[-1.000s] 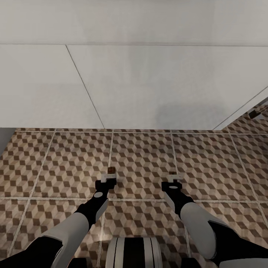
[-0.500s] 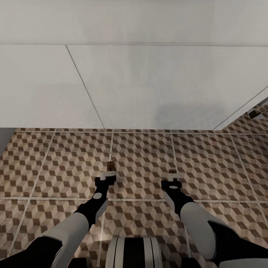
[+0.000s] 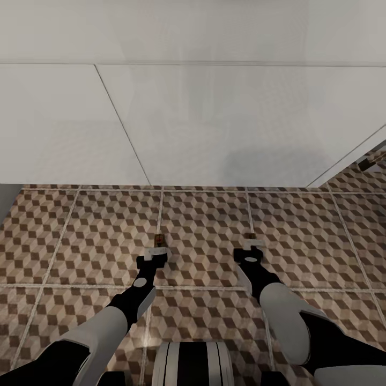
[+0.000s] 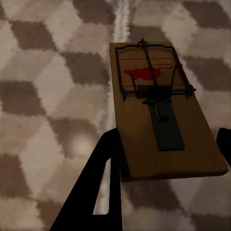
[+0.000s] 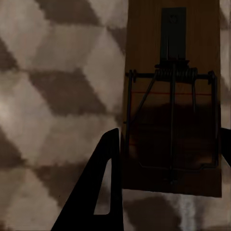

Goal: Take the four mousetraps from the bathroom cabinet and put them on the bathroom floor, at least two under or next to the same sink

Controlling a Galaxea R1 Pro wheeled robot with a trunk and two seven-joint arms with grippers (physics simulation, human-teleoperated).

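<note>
Two mousetraps are in view, each a small tan board with a dark wire spring. My left gripper is shut on one mousetrap, with a dark finger against its edge. That trap hangs tilted just above the bathroom floor. My right gripper is shut on the other mousetrap, also low over the tiles. Both sit a short way in front of the bathroom sink, a white flat-panelled vanity. No other cabinet is in view.
The vanity's base runs across the whole far side of the cube-patterned tiles. A small dark object lies beyond its right corner. My own base is at the near edge, between the two arms.
Both grippers have tipped forward and down toward the tiles. The left trap now sticks out ahead of its fingers, and the right arm has reached further.
</note>
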